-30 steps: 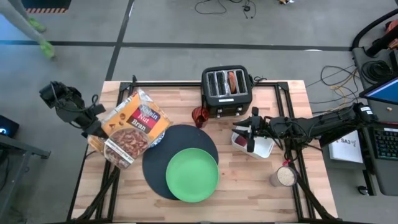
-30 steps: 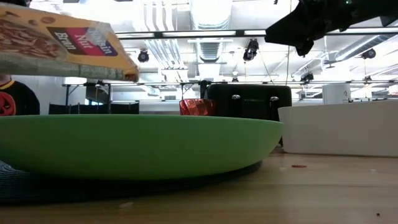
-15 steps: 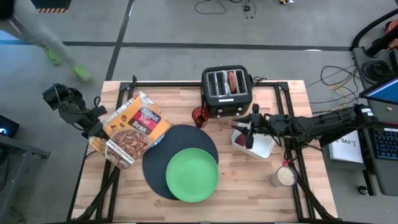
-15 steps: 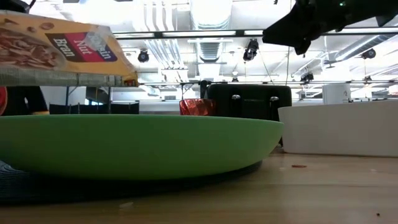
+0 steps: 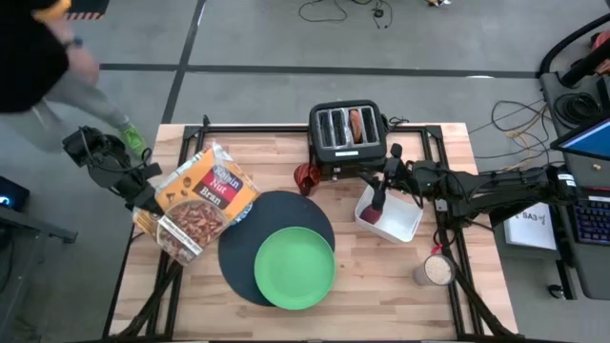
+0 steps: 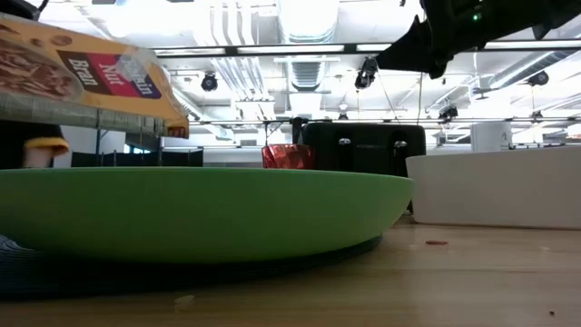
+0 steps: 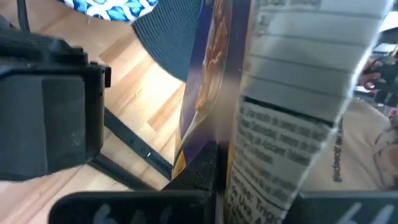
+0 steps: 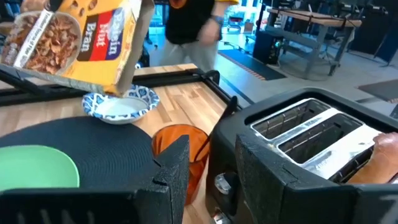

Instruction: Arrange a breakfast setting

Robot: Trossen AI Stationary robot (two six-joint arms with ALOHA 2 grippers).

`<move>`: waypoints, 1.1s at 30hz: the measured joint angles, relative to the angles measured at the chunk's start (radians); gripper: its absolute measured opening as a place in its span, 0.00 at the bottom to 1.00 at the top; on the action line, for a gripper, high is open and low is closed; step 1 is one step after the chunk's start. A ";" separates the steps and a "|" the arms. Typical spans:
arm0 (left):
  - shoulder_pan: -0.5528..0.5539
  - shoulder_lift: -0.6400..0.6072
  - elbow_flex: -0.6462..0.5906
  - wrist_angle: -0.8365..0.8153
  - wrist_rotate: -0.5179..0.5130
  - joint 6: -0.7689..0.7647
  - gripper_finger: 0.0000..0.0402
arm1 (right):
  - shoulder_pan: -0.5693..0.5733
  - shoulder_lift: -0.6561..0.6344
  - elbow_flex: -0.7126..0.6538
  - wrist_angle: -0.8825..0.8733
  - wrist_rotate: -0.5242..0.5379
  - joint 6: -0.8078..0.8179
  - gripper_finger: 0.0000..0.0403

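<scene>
The left claw (image 5: pixel 143 191) is clamped on a cereal box (image 5: pixel 198 197), held tilted above the blue-and-white bowl (image 8: pixel 120 106), which sits on the table just beside the black mat (image 5: pixel 250 229), on the left arm's side. Its plate (image 5: pixel 294 268) lies nearer the front edge. Farther off, the right claw (image 5: pixel 381 191) hovers over the white tray (image 5: pixel 400 227) by the toaster (image 5: pixel 346 139), fingers part-open; I cannot tell whether it holds anything.
</scene>
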 joint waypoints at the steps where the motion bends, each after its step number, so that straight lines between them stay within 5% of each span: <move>1: 0.000 -0.001 0.000 -0.001 0.002 0.000 0.00 | 0.000 0.000 0.000 0.001 0.000 -0.007 0.30; 10: 0.004 0.001 0.001 -0.001 0.017 -0.059 0.00 | 0.000 0.000 0.000 -0.004 -0.001 -0.009 0.30; 18: 0.006 0.030 0.000 0.000 -0.146 0.107 0.00 | 0.000 0.000 0.000 -0.023 -0.001 0.013 0.30; 25: 0.009 0.090 -0.001 0.000 -0.508 0.378 0.00 | 0.000 0.000 -0.001 0.049 -0.001 -0.032 0.30; 33: 0.009 0.116 -0.032 0.003 -1.028 0.471 0.00 | 0.000 0.000 -0.001 0.056 -0.001 -0.040 0.30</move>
